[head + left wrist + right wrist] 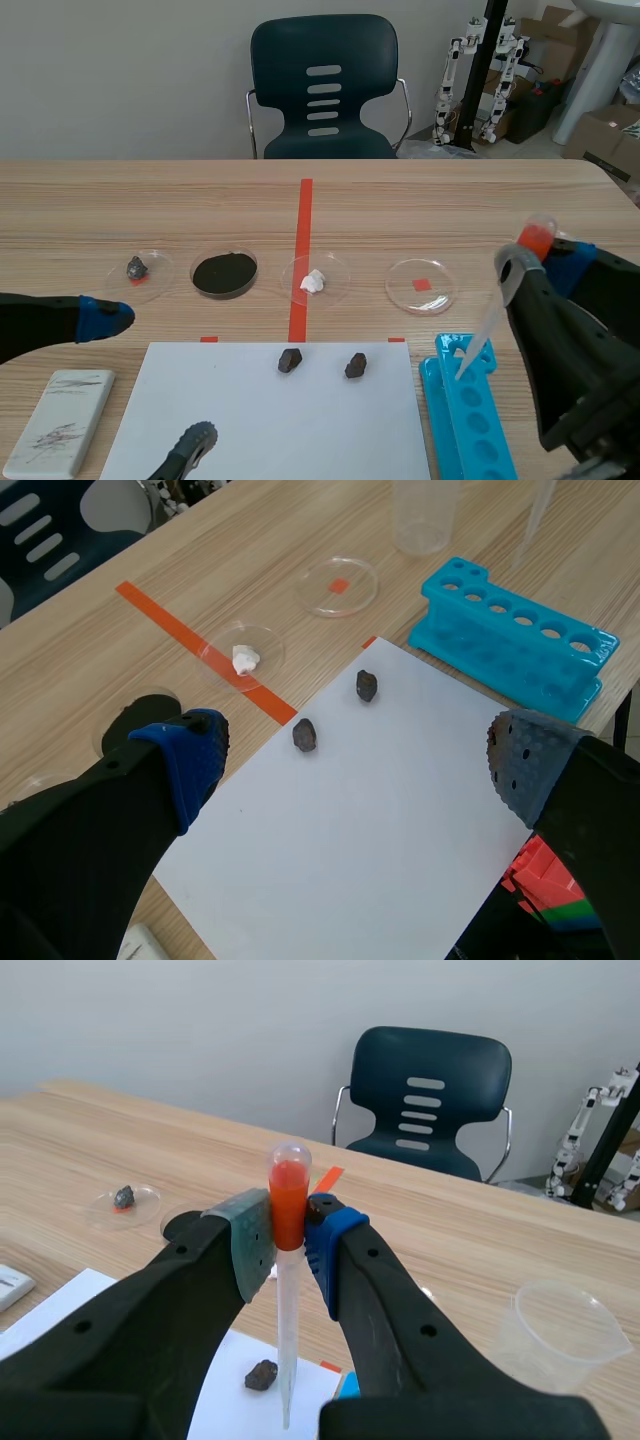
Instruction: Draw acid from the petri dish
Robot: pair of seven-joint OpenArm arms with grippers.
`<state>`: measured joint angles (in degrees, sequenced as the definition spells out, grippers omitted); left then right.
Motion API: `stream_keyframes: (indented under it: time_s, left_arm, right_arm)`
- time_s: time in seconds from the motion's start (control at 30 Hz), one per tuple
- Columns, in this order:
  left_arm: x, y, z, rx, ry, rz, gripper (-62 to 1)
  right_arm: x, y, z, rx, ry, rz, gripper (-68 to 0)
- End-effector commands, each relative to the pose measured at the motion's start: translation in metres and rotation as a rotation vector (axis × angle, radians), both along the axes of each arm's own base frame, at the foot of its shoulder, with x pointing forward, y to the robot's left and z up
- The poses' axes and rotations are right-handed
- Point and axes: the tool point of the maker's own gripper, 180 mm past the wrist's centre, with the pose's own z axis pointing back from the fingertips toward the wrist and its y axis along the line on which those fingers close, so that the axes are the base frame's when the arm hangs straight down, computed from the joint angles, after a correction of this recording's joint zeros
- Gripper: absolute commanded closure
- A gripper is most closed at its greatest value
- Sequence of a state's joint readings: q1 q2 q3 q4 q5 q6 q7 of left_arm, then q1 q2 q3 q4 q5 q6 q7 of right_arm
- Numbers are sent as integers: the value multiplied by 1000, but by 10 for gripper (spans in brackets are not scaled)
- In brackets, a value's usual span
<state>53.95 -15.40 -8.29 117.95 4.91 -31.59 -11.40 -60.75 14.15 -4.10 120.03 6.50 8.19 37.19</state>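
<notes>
Nearest, at the lower right of the scene view, the right pincer [288, 1243] is clenched on a pipette [287, 1345]. Its pads press the orange-red bulb from both sides, and the thin clear stem hangs down toward the blue tube rack [462, 415]. I judge the pipette very light and made of soft plastic. The bulb is the right place to hold it, since squeezing and easing there is what draws liquid, but too firm a pinch would flatten it, and the limber stem may waver at its tip. At the lower left the left pincer [355, 770] is released, its fingers wide apart over a white sheet [250, 420] that carries two dark stones [290, 360]. A white tile [58, 430] with grey scribbles lies in the bottom left corner; the marks are not letters. Farther up, mid-frame, runs a row of four dishes. The petri dish [421, 285] at right centre, clear over a red mark, seems the target, though I cannot tell whether it holds liquid. It looks thin, shallow and light, likely to slide if nudged. No brand or label is legible anywhere. A dark chair [324, 90] stands beyond the bench [150, 210].
</notes>
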Motion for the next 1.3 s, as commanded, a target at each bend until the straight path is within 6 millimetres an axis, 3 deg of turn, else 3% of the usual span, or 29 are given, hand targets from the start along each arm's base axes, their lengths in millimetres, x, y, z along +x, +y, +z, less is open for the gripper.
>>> stream_keyframes:
  time_s: [0.0,1.27]
  left_arm:
    - [1,0,5,-23,-10,7,-542]
    - [1,0,5,-23,-10,7,-542]
  right_arm:
    - [0,2,13,15,-43,13,-92]
    - [-6,2,11,20,-25,14,-92]
